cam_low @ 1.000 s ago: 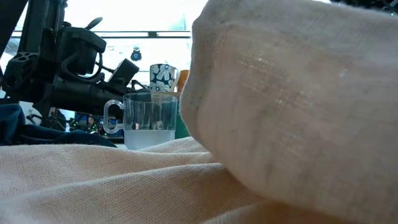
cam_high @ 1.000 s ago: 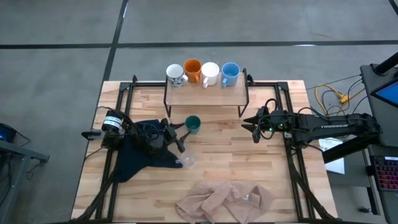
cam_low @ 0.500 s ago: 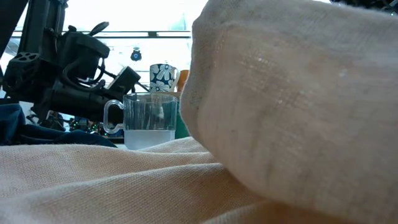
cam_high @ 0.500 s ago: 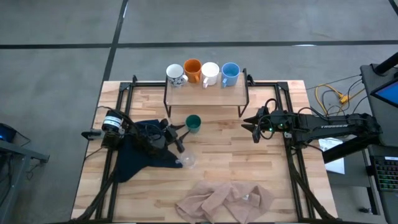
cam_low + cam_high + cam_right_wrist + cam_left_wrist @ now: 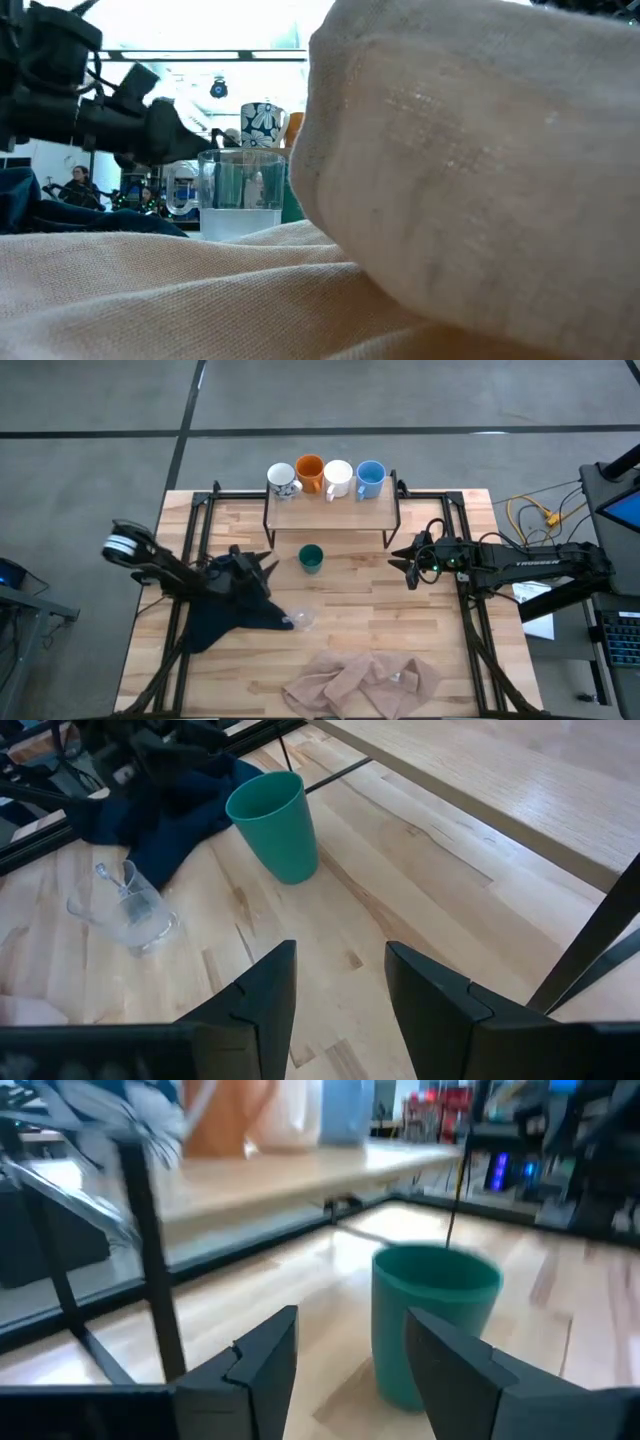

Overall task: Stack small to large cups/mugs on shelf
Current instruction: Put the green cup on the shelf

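The left fingers have pulled back from the glass cup, now parted and empty, the green mug just ahead. Right fingers hang open, empty. Beyond, four mugs sit on the shelf.

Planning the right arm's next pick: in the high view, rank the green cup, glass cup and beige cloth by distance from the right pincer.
From the right pincer:
1. Green cup, level with it, in front of the shelf.
2. Glass cup, beside the dark blue cloth.
3. Beige cloth, at the table's near edge; close to the glass cup's distance.
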You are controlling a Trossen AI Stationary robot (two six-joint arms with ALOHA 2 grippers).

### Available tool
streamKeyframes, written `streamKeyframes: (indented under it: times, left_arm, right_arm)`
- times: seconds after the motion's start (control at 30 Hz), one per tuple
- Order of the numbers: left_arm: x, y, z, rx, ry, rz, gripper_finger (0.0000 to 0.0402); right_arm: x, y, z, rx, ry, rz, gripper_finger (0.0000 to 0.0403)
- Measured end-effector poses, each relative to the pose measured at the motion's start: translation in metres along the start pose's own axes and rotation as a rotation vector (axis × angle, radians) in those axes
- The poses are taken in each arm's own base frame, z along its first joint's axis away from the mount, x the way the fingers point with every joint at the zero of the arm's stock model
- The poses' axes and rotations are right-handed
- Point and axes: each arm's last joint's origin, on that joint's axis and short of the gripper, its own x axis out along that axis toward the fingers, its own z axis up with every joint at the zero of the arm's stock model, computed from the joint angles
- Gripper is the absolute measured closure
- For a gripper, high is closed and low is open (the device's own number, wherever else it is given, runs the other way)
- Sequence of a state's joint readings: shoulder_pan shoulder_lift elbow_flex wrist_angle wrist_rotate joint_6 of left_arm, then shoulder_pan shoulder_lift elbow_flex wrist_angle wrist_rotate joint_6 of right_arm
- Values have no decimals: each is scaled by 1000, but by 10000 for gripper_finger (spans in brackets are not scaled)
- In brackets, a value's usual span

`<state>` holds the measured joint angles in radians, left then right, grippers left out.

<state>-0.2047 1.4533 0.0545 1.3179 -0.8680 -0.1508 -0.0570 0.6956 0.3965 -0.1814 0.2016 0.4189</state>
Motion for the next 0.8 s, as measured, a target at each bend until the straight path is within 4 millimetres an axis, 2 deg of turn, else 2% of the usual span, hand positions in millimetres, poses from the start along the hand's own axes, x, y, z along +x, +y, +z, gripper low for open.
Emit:
streamKeyframes:
  times: [0.1, 0.23, 0.4, 0.57, 0.7, 0.8]
  left_arm:
    - [-3, 2, 9, -32, -39, -4, 233]
    - [-3, 3, 17, 70, -71, 49, 233]
    - [-3, 7, 17, 91, -74, 209, 233]
    - [-2, 5, 17, 91, -73, 203, 233]
    - [-1, 4, 18, -82, -89, 173, 233]
    - [-2, 4, 17, -104, -84, 138, 233]
  right_arm:
    - [0, 0, 0, 0, 0, 0, 254]
    - [0, 0, 0, 10, -5, 3, 254]
    - [0, 0, 1, 28, -6, 3, 254]
    - [0, 0, 1, 41, -5, 5, 254]
    - [0, 0, 0, 37, -4, 6, 254]
    - [0, 0, 0, 30, 0, 4, 254]
